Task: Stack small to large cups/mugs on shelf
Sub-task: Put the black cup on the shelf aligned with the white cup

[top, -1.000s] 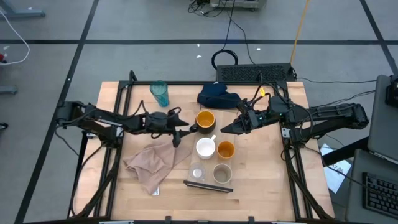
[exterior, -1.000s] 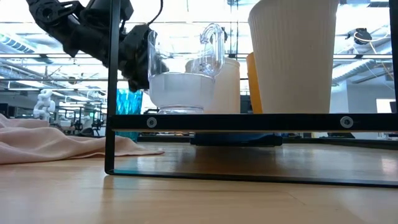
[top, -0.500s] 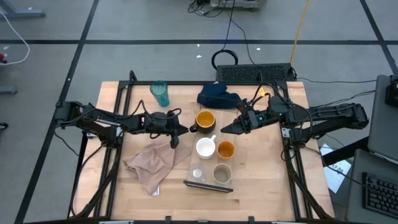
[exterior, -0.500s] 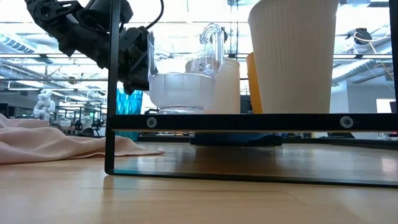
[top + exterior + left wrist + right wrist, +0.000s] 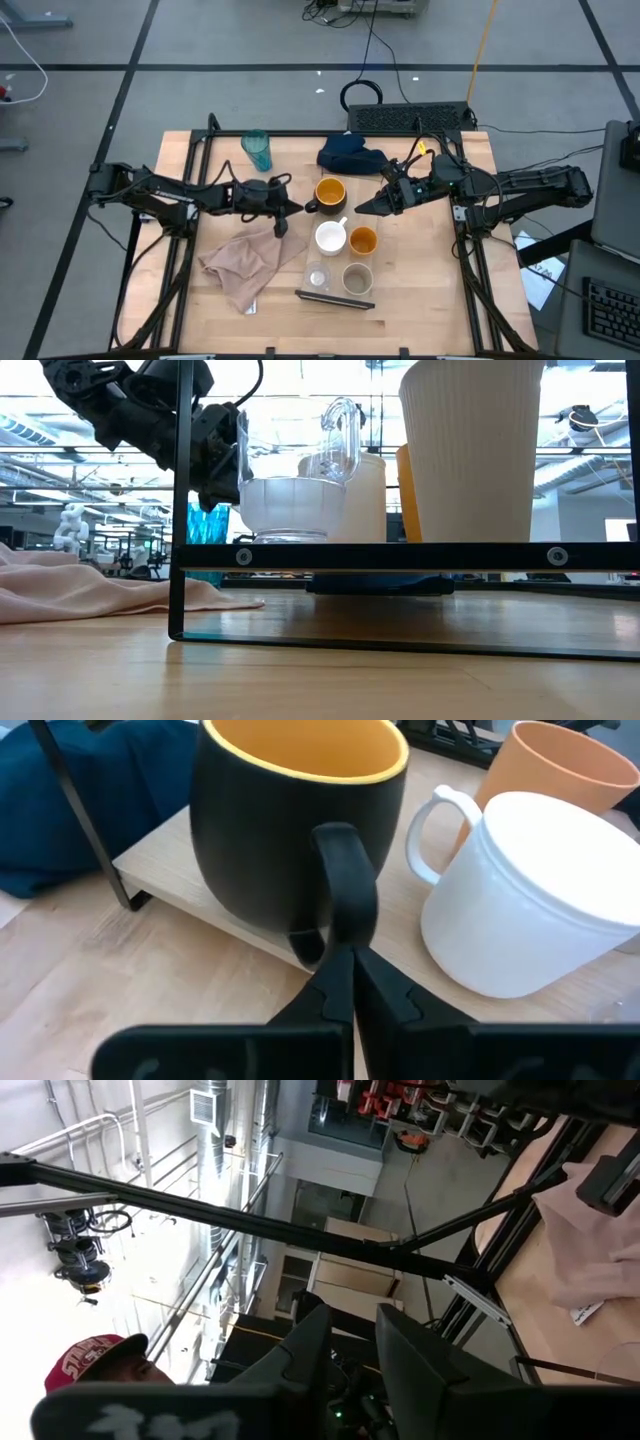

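Left gripper slanting down over the bench, just off the left side of the shelf, at its far end. Fingers pressed together, tips meeting at the foot of the handle of the dark yellow-lined mug; handle not between them. In the low view, left gripper beside the tiny clear cup.

Right gripper raised beyond the right side of the shelf, pointing toward the mug. Fingers a narrow gap apart, nothing between them. A person in a red cap at the edge of the right wrist view.

On the shelf, from far end to near: dark yellow-lined mug, then white mug and small orange cup side by side, then tiny clear cup and beige cup side by side at the dark-strip end. All upright.

Tall teal tumbler off the shelf, upright near the far left corner of the bench. Pink cloth crumpled left of the shelf. Blue cloth bunched at the far edge.
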Tool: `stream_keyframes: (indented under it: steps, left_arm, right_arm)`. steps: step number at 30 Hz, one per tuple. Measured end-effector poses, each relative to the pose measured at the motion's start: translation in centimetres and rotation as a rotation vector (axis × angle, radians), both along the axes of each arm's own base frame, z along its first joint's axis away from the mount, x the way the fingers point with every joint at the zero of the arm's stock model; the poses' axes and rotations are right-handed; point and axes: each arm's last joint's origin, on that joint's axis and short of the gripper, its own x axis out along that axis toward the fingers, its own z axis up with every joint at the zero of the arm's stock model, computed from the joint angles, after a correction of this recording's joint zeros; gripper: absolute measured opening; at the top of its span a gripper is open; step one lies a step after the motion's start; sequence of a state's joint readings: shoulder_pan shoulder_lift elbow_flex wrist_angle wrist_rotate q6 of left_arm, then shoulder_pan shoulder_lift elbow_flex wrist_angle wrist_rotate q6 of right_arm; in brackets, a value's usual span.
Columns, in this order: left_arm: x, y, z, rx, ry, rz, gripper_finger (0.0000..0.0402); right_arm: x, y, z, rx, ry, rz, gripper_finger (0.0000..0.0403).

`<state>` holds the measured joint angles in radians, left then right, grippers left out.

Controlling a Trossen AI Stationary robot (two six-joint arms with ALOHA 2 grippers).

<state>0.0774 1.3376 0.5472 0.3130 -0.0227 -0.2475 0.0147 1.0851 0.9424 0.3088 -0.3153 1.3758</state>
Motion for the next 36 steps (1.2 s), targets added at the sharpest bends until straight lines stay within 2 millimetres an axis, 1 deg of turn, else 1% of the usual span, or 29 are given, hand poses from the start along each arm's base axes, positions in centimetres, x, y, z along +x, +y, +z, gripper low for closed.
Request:
stream_keyframes:
  steps: [4, 9, 16, 25, 36]
  left_arm:
    - [0.0, 0.2, 0.1, -0.002, -0.009, 0.002, 0.0003]
    - [0.2, 0.6, 0.6, -0.036, -0.071, -0.033, 0.0004]
    - [0.3, 0.6, 0.6, -0.057, -0.078, -0.045, 0.0003]
    - [0.7, 0.7, -0.4, -0.062, -0.042, -0.043, 0.0002]
    - [0.8, 0.8, -0.3, -0.044, -0.064, -0.022, 0.0002]
  right_arm:
    - [0.0, 0.0, 0.0, 0.000, 0.000, 0.000, 0.0075]
    - [0.0, 0.0, 0.0, 0.001, 0.000, 0.000, 0.0075]
    - [0.0, 0.0, 0.0, 0.002, 0.000, 0.000, 0.0075]
    - [0.0, 0.0, 0.0, 0.002, 0.000, -0.004, 0.0075]
    - [0.0, 0.0, 0.0, 0.003, 0.000, -0.004, 0.0075]
